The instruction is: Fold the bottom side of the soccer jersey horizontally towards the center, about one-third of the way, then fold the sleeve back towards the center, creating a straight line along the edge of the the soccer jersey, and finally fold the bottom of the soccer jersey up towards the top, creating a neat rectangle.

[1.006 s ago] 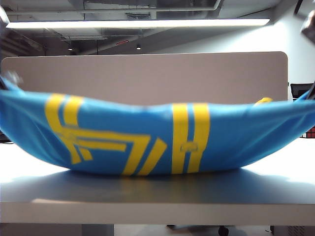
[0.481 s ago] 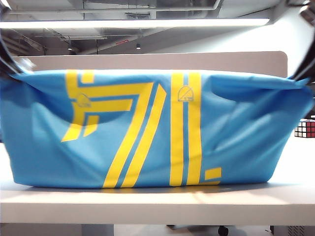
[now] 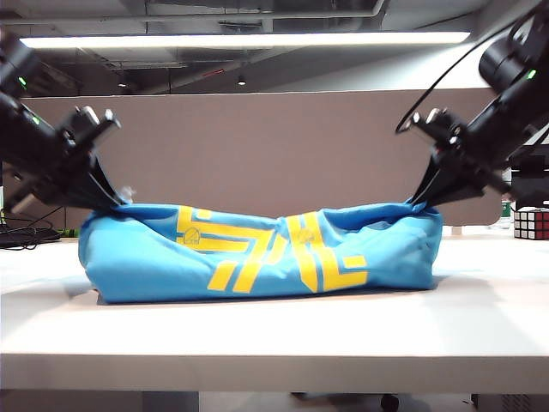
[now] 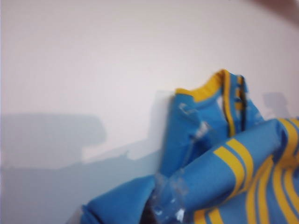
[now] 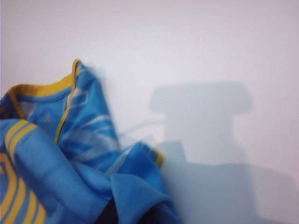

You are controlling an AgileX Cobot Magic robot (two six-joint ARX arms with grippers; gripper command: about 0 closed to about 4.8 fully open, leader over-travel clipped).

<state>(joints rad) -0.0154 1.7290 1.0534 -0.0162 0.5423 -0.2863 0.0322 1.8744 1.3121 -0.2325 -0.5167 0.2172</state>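
The soccer jersey [image 3: 257,253] lies bunched in a low sky-blue heap on the white table [image 3: 274,330], its yellow bars and lettering facing the exterior view. My left gripper [image 3: 116,202] is shut on the heap's upper left corner. My right gripper [image 3: 422,202] is shut on the upper right corner. In the left wrist view the blue cloth [image 4: 224,177] wraps the clear fingertips [image 4: 170,198] of the gripper [image 4: 163,212], and a yellow-trimmed edge lies beyond. In the right wrist view, folds of the jersey [image 5: 70,163] cover the gripper [image 5: 135,214].
A Rubik's cube [image 3: 531,223] sits on the table at the far right. A grey partition board [image 3: 274,146] stands behind the table. Dark cables [image 3: 26,233] lie at the far left edge.
The jersey, held stretched wide and close to the exterior camera before, has been carried away from it and lowered into a bunched heap on the table. Both arms swung down with it.
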